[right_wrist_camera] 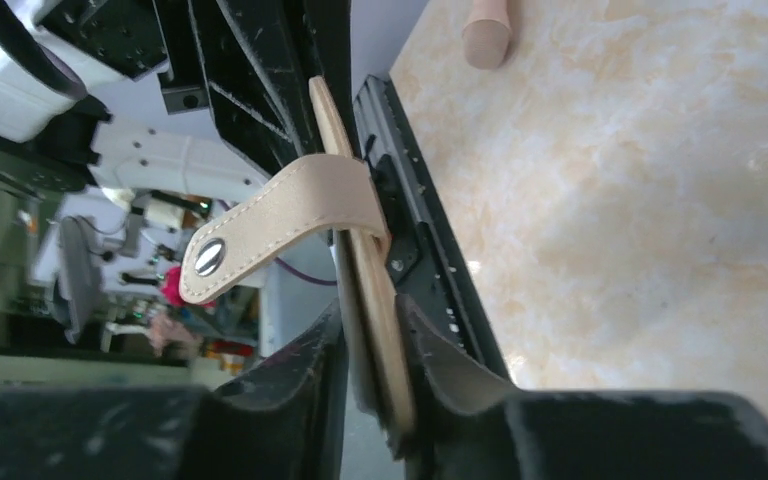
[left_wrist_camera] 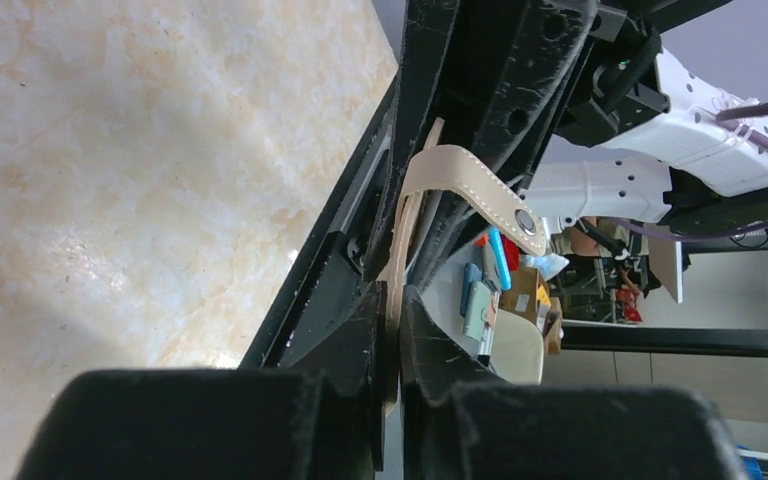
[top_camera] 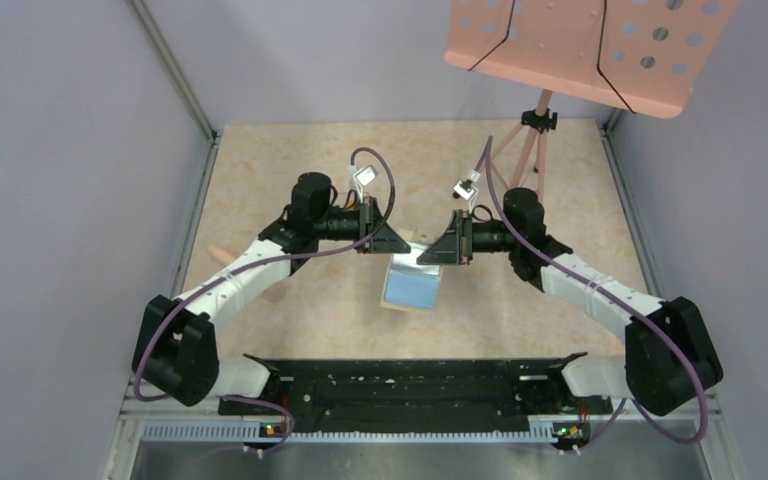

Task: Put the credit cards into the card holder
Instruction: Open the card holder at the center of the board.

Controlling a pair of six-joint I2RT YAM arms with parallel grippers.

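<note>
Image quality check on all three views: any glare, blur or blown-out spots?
Top external: sharp, evenly lit, with a white glare patch on the upper edge of the card holder. Left wrist: the left tool is blurred up close, and there is pale sheen on the table. Right wrist: the right tool is equally soft, with a small glint at the table edge.

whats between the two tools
The card holder, light blue inside showing; the left tool and right tool each pinch an edge. Clearest in the top view.
</note>
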